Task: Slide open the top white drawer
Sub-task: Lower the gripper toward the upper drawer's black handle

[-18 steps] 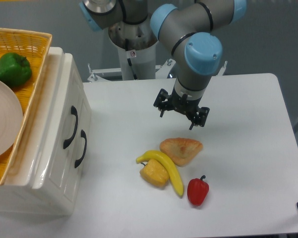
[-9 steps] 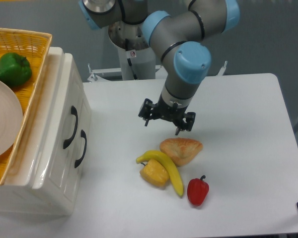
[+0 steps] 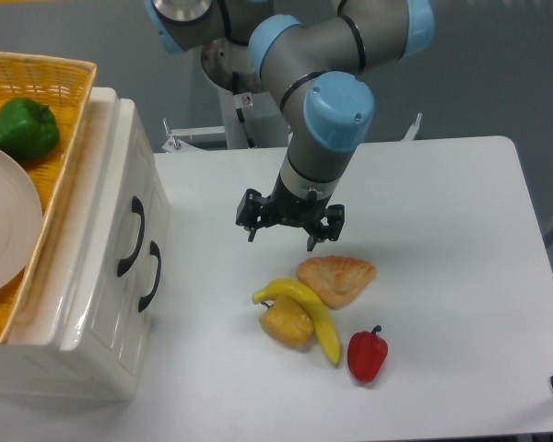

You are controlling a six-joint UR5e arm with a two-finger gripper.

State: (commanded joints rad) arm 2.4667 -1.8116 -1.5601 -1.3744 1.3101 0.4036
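While the arm reaches down from the top centre of the frame, we see our gripper (image 3: 284,229) hanging over the white table (image 3: 442,276) near the middle of the picture, its two fingers spread apart and grasping nothing. It hovers clear of everything, a little above and to the left of the food items.

At the left of the frame stands the cream-white cabinet (image 3: 83,350). On its front face we see the top white drawer (image 3: 127,216), marked by its curved black handle (image 3: 132,238); the drawer sits flush with the cabinet, so it looks closed. Just beside it, lower and to the right in the picture, is the lower drawer (image 3: 143,304) with its own black handle (image 3: 150,275), also flush.

Between the gripper and the handles we see only bare tabletop. The clutter lies to the lower right of the gripper: a piece of tan bread (image 3: 336,277), a yellow banana (image 3: 311,311) touching the bread's lower left edge, a yellow pepper (image 3: 286,322) tucked against the banana's inner curve, and a red pepper (image 3: 367,354) just beside the banana's lower end.

On top of the cabinet, in the upper left corner, rests a yellow woven basket (image 3: 64,101) holding a green pepper (image 3: 20,127) and a pale plate (image 3: 5,230).

A small sticker (image 3: 246,100) with red marks sits on the robot base at top centre; we cannot read it.
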